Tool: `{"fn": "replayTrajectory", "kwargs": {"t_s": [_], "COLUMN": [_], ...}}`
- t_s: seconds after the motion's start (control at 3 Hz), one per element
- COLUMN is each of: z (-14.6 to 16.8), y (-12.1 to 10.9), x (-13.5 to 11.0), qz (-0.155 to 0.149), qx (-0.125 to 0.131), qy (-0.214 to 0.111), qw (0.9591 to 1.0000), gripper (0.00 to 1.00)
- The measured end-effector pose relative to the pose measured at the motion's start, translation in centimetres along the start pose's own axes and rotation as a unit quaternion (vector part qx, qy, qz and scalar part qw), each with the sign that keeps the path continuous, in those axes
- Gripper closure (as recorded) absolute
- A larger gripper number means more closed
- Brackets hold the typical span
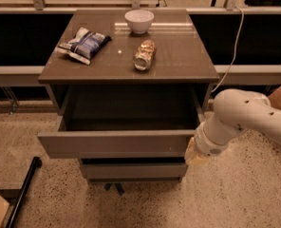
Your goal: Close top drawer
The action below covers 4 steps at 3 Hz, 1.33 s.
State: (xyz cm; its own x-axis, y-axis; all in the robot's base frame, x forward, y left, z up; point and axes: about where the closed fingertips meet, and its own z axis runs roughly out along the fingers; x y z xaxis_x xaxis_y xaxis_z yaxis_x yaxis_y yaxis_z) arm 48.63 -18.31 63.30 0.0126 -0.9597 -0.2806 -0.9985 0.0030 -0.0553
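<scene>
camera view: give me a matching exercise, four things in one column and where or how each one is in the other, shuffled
Things:
1. top drawer
2. white bowl
3. snack bag
4. claw

Places or states:
a. at the back edge of the cabinet top
b. low, at the right end of the drawer's front panel
c. pulled out, open
d. lying on the left part of the cabinet top as the camera sees it

Pairs: 1-c, 2-a, 3-d, 4-b

Gripper (193, 154) beside front corner of open top drawer (117, 144).
</scene>
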Motion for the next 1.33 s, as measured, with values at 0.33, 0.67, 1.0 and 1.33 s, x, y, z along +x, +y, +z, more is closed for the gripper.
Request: {"fn": "replayTrajectory", "kwargs": {"t_s": [0.33,0.67,1.0,1.33], "z": [0.0,0.0,0.1,0.3], "y": [0.0,-4.6,-6.1,-6.0], "x": [0.0,-1.7,-2.3,-2.4], "qz": [0.0,-0.037,-0.053,-0.054], "qx": [0.0,0.03,0.039,0.037], "qy": [0.0,-0.022,-0.033,-0.034], "qw": [1.0,0.9986,0.9973,0.9973], "gripper": [1.0,1.0,1.0,0.82]}}
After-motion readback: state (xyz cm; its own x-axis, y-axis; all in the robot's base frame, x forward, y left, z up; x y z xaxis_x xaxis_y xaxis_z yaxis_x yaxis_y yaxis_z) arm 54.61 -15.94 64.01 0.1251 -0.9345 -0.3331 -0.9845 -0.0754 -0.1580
